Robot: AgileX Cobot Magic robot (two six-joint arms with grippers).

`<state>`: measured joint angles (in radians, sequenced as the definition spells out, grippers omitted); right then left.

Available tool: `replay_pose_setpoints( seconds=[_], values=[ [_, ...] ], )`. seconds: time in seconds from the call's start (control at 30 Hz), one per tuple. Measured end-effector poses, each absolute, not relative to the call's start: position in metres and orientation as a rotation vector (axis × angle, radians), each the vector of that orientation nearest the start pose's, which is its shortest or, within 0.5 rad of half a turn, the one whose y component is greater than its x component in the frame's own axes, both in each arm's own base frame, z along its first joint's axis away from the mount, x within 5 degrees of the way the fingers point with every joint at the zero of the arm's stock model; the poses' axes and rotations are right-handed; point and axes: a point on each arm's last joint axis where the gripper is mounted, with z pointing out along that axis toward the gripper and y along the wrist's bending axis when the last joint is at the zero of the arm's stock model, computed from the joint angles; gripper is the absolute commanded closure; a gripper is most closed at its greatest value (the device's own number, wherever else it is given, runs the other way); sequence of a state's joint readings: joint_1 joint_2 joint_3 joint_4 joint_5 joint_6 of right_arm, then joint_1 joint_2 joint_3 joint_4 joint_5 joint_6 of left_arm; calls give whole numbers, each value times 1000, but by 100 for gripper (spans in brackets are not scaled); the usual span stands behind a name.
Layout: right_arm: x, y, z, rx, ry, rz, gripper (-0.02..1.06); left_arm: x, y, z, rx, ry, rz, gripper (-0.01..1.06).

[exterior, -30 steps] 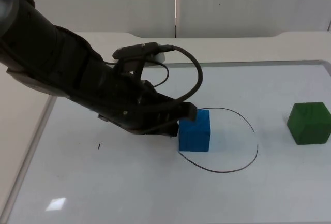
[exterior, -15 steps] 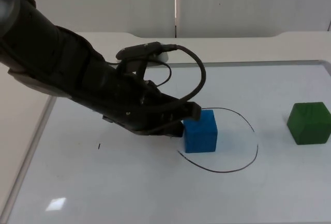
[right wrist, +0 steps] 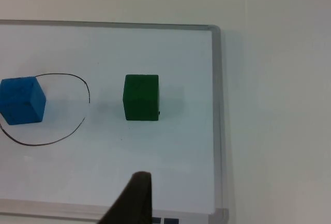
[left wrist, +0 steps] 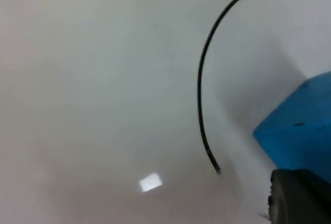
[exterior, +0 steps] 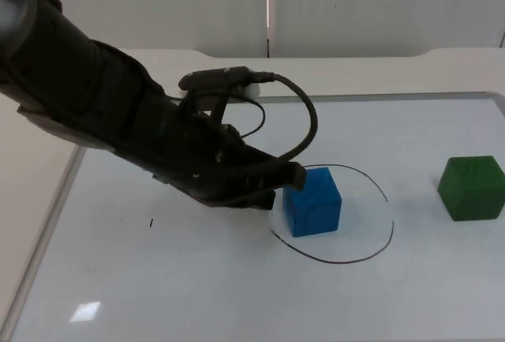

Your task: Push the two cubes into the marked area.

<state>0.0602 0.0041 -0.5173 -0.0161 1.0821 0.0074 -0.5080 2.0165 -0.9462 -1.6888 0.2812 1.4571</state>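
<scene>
Left pincer [exterior: 290, 178] pressed vs blue foam cube [exterior: 313, 201], fingers' spread can't tell; cube just inside hand-drawn black ring [exterior: 379, 241] on white bench [exterior: 237, 295]. Push slow, thru centre. Green cube [exterior: 472, 188] well outside; right arm waits.

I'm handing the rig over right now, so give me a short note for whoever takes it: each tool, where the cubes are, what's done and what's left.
Left tool: low on the table, pressed against the left side of the blue cube, mid-push.
Right tool: waiting off to the right, above the table near its edge, touching nothing.
Blue cube: inside the drawn outline, in its left part, slightly turned.
Green cube: outside the outline, well to its right, untouched.
Done: blue cube is in the marked area.
Left: push the green cube leftward into the outline; the right arm looks best placed for that.
</scene>
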Motion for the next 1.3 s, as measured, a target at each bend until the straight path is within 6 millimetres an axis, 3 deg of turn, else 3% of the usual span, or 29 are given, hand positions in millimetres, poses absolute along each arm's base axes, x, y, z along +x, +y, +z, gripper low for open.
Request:
replay_pose_setpoints(
  seconds=[0.13,0.27,0.3,0.43,0.47,0.67,0.9,1.07,1.3],
  values=[
    [-7,-2,280,-53,2052,23,-1,309,-197,112,482,2495,-590,105],
    [-7,-2,280,-53,2052,23,-1,309,-193,160,485,2355,-568,105],
    [-7,-2,280,-53,2052,23,-1,309,-193,160,485,2355,-568,105],
    [-7,-2,280,-53,2052,23,-1,301,-188,212,506,2201,-575,105],
    [-7,-2,280,-53,2052,23,-1,301,-188,212,506,2201,-575,105],
    [-7,-2,280,-53,2052,23,-1,278,-174,280,567,2008,-547,105],
    [-7,-2,280,-53,2052,23,-1,262,-153,312,509,1978,-588,105],
    [-7,-2,280,-53,2052,23,-1,254,-109,327,460,2055,-621,105],
    [-7,-2,280,-53,2052,23,-1,231,-78,342,480,2108,-574,105]
  ],
)
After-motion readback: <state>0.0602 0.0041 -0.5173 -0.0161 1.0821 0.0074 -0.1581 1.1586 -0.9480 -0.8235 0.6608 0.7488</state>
